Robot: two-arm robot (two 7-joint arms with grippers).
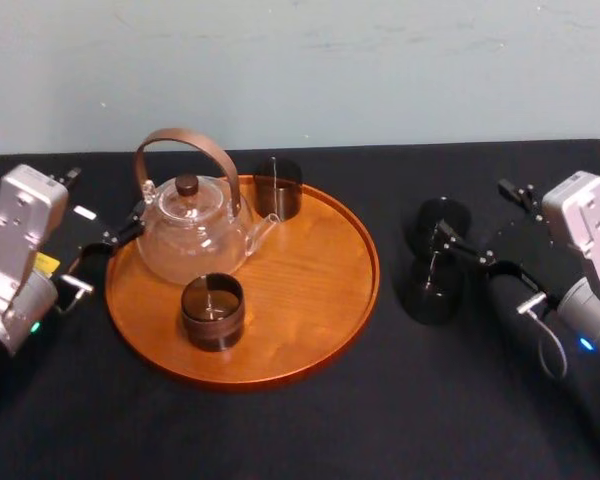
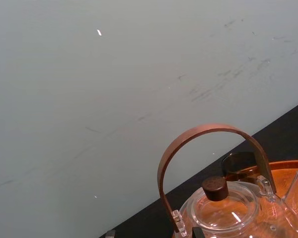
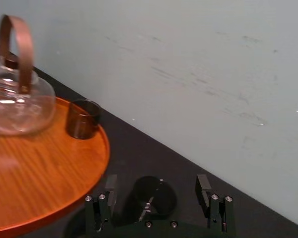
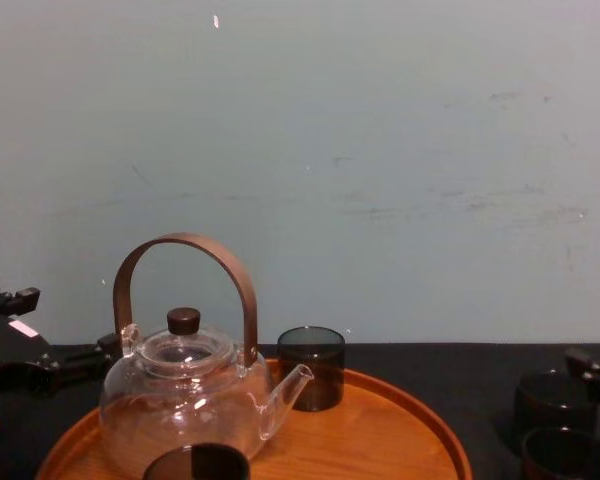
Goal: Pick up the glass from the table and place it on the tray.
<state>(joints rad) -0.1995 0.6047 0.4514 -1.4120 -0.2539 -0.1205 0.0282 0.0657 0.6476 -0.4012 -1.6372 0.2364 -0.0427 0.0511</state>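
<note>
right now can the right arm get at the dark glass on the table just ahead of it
Probably yes: the right pincer stands open, and the glass sits on the table straight ahead, in line with the gap, with nothing in between.

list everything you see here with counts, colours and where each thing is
table: 1, black, under everything
tray: 1, orange-brown, round, on the table left of centre
teapot: 1, clear glass, brown handle, tray's left rear
glasses on tray: 2, dark; rear glass, front glass
glasses on table: 2, dark, right of tray; far glass, near glass
wall: 1, pale grey-green, behind
left gripper: 1, black, open, beside tray's left edge
right gripper: 1, black, open, fingers above and short of far glass
</note>
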